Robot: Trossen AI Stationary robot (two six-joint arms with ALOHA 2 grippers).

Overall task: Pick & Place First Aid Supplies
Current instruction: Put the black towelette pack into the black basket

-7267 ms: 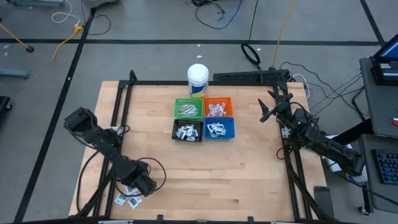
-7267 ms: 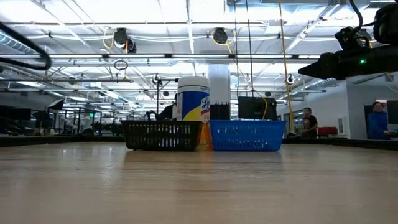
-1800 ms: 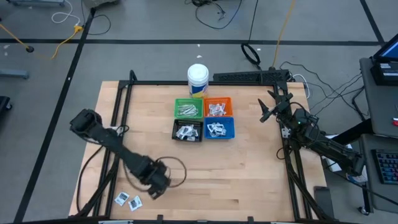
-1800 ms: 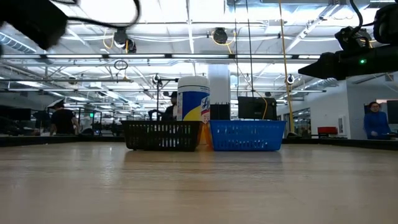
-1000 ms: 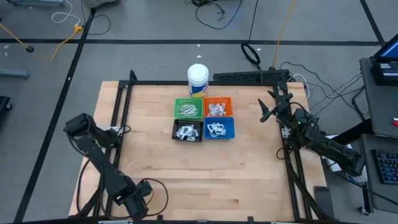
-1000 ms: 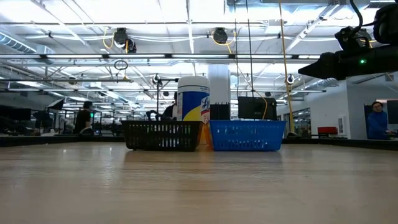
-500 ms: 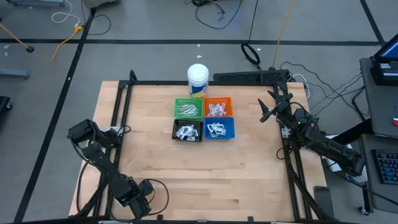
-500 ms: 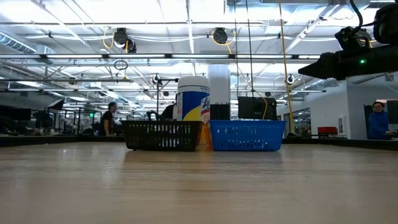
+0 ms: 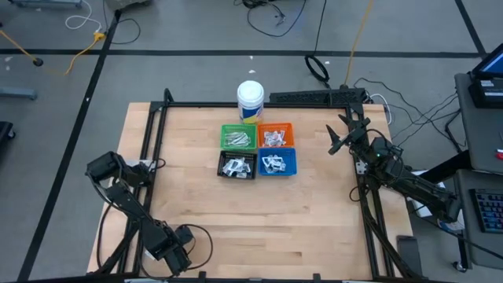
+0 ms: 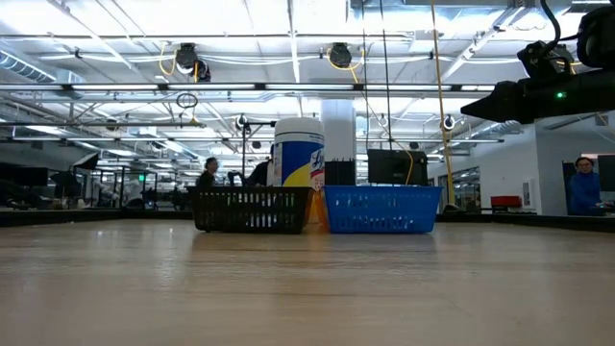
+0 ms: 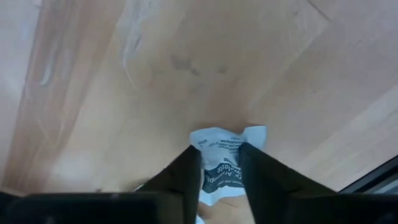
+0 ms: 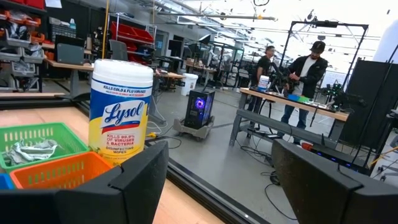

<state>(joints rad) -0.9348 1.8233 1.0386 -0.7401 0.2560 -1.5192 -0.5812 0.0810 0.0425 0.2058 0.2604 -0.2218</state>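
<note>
My left gripper [image 11: 219, 163] sits low at the table's near left corner, fingers pinching a white sachet [image 11: 225, 157] off the wood so it can be lifted toward the bins. My right gripper [image 9: 339, 135] waits wide open by the far right edge.

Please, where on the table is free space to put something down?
Bare wood lies between the four bins and the right gripper, and all across the near half. It is crowded only at the near-left corner, where the left gripper pinches a white packet.
</note>
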